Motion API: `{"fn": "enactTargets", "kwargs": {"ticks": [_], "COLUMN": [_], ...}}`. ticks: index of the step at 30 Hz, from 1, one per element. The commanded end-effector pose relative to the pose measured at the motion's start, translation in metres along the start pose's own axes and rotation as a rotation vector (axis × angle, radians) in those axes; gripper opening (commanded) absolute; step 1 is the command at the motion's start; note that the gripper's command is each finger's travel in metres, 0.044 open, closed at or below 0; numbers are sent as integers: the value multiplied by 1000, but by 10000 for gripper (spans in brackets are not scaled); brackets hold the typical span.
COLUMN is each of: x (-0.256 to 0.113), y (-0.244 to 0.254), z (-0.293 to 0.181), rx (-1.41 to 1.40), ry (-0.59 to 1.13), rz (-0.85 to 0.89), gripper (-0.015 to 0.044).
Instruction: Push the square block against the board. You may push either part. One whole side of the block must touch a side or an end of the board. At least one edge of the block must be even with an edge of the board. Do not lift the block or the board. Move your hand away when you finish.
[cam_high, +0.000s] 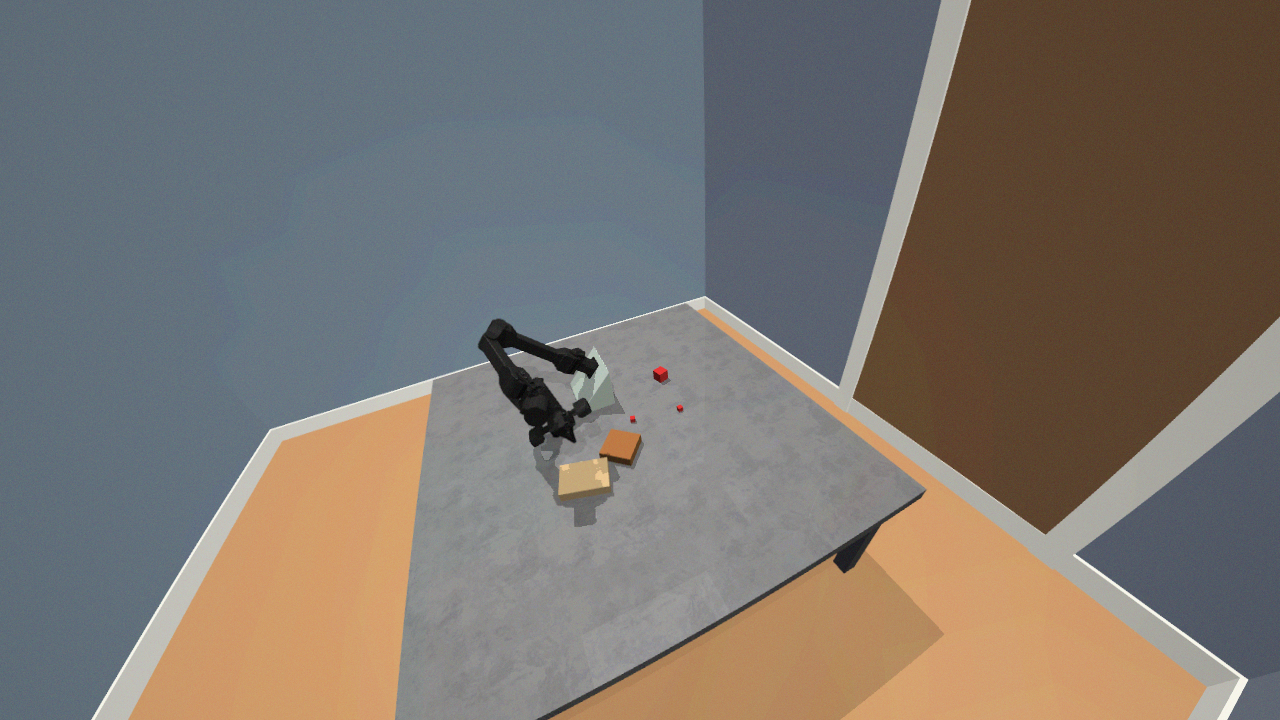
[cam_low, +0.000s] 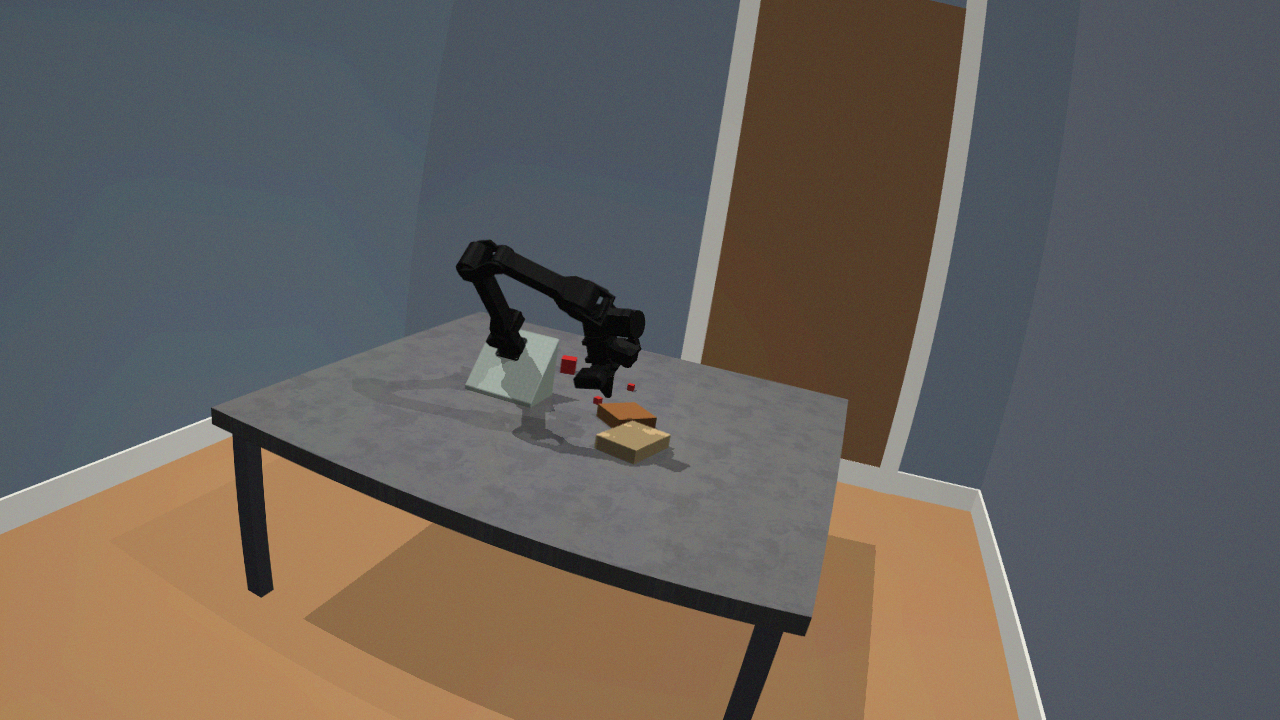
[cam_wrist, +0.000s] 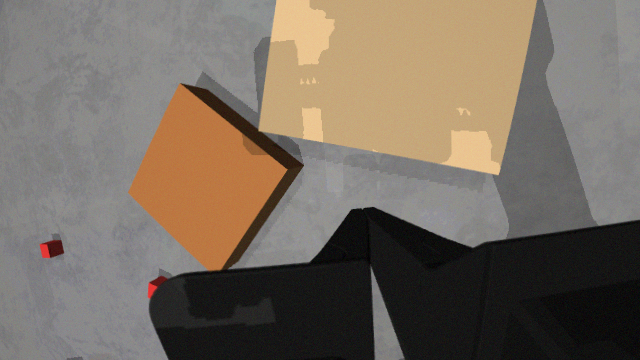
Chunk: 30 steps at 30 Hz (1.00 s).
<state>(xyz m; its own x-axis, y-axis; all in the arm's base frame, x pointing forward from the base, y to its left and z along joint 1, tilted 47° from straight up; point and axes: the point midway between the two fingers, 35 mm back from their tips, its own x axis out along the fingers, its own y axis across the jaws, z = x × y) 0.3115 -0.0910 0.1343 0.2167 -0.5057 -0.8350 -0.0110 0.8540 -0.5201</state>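
Note:
The orange square block (cam_high: 620, 445) (cam_low: 624, 412) (cam_wrist: 210, 180) lies flat on the grey table. The tan rectangular board (cam_high: 583, 479) (cam_low: 632, 438) (cam_wrist: 395, 75) lies flat beside it. Their sides stand at an angle to each other, with one board corner close to a side of the block; I cannot tell whether they touch there. My black gripper (cam_high: 573, 439) (cam_low: 609, 394) (cam_wrist: 364, 208) is shut and empty. It hangs above the table, on the arm-base side of the block and board. In the wrist view its body hides a little at the block's lowest corner.
A pale green wedge (cam_high: 601, 394) (cam_low: 501, 380) stands under the arm's base. A small red cube (cam_high: 632, 419) (cam_low: 597, 400) (cam_wrist: 156, 286) lies near the block, another small red cube (cam_high: 679, 408) (cam_low: 631, 387) (cam_wrist: 50, 249) farther off. A larger red cube (cam_high: 660, 374) (cam_low: 568, 365) lies beyond the wedge.

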Motion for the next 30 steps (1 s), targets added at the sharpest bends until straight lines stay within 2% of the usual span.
{"fn": "enactTargets", "kwargs": {"ticks": [1, 24, 30], "x": [10, 47, 48], "y": [12, 66, 68], "z": [-7, -43, -44], "rx": [-115, -833, -854], "ry": [51, 304, 312], "rz": [-21, -158, -162], "gripper": [0, 0, 0]}}
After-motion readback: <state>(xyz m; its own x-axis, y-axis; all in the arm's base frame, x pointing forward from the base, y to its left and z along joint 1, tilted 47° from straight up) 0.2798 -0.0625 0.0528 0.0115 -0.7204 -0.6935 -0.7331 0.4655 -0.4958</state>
